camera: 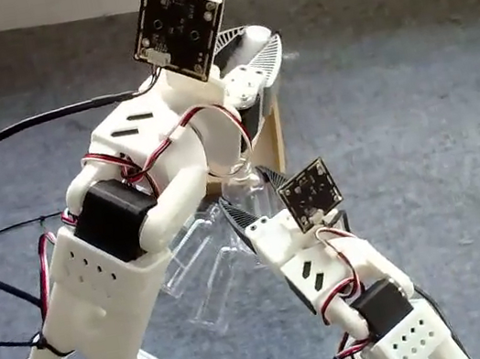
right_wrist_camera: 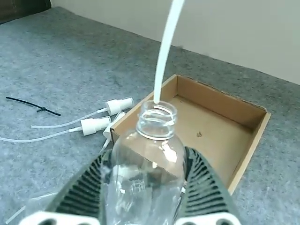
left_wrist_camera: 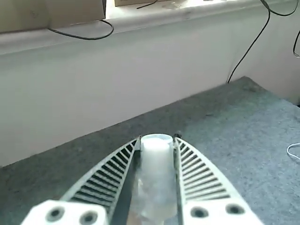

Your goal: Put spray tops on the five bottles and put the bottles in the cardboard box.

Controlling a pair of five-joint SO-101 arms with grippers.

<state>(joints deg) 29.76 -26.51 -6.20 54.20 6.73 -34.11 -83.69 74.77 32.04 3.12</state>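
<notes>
Left hand [left_wrist_camera: 157, 139] clamped on spray top [left_wrist_camera: 156, 161]; right hand [right_wrist_camera: 147, 159] grips bottle [right_wrist_camera: 157, 124]. Tube [right_wrist_camera: 165, 51] tip at neck. Next: lower top, seat squarely.

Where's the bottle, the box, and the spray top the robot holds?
bottle [right_wrist_camera: 146, 164], right wrist view, its clear body.
cardboard box [right_wrist_camera: 220, 105], right wrist view, its inner wall.
spray top [left_wrist_camera: 154, 164], left wrist view, its white body.

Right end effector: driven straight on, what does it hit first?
Likely the white tube dipping into the mouth of its held bottle; behind that, the cardboard box. Depth is unclear.
</notes>
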